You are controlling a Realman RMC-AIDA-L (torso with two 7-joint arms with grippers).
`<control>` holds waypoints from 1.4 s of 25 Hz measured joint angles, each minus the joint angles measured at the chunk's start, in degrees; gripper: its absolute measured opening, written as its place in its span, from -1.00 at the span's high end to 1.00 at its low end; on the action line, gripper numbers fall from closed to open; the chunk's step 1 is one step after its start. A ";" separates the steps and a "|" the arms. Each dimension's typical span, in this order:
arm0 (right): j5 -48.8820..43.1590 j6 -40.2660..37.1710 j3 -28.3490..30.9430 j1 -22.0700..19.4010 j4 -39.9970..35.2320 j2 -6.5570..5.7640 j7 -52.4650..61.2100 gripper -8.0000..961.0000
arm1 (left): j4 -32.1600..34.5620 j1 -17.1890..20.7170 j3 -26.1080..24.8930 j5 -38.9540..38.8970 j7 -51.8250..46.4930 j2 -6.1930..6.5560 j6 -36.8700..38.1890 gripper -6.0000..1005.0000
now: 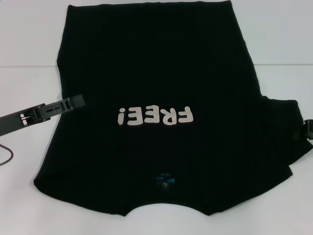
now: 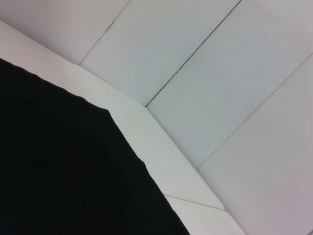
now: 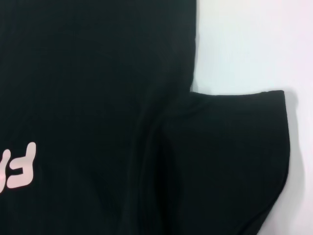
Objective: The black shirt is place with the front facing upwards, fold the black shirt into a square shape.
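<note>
The black shirt lies flat on the white table, front up, collar and blue neck label at the near edge. The off-white "FREE!" lettering reads upside down. Its left side runs as a straight edge with no sleeve showing. The right sleeve lies spread out on the table. My left gripper is at the shirt's left edge, level with the lettering. My right gripper shows only as a tip beside the right sleeve's outer edge. The right wrist view shows the sleeve and shirt body.
The left wrist view shows the shirt's edge, the table's corner and tiled floor beyond. A dark red cable hangs from my left arm at the left edge. Bare table shows on both sides of the shirt.
</note>
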 joint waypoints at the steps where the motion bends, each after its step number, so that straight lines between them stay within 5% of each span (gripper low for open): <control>1: -0.02 0.02 0.00 0.00 0.00 0.00 0.00 0.39 | 0.01 0.00 -0.18 0.00 -0.01 0.00 0.07 -0.61; 5: -0.73 0.00 0.00 -0.06 -0.21 -0.10 -0.06 0.54 | 0.04 0.00 -0.63 0.00 -0.12 0.00 0.24 -0.61; 10: -1.60 -0.03 0.15 -0.68 -1.43 -0.25 -0.19 0.96 | 0.08 0.02 -2.23 0.00 -0.21 0.00 1.33 -0.61; 23: -1.64 2.43 0.70 -1.10 -1.96 -2.98 1.13 0.95 | 0.14 1.34 -3.99 -0.78 -0.04 0.18 2.63 -0.61; 35: -1.45 3.63 1.07 -0.16 -4.42 -3.38 0.92 0.94 | -0.07 1.69 -3.99 -1.40 0.16 0.17 2.92 -0.61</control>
